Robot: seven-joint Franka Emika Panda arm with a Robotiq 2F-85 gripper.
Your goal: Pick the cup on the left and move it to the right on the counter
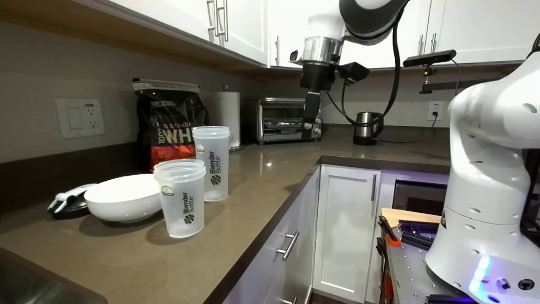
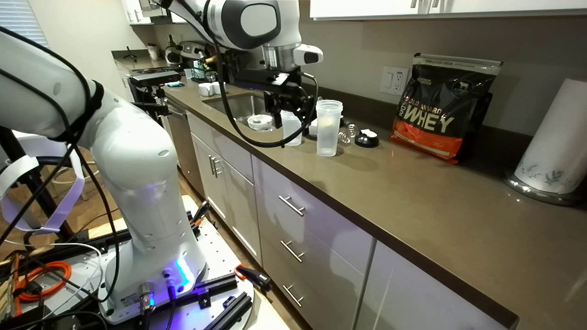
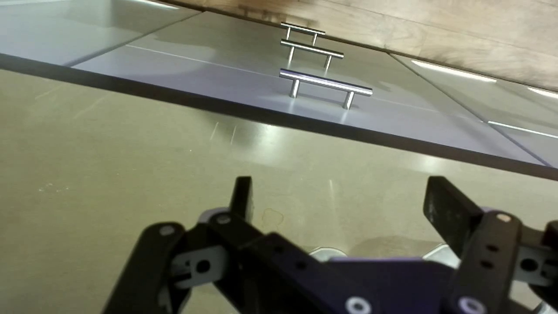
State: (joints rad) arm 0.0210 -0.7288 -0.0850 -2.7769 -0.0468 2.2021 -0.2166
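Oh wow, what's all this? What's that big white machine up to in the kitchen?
A white robot arm reaches over the counter, its claw hanging open with nothing in its grip. The job is to pick up the cup, the shorter cloudy one, and move it to the right. Nothing is holding it right now: it stands upright on the counter, close to a white bowl and a taller tumbler.

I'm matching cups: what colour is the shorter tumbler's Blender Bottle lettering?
The lettering looks black, and shows best in an exterior view.
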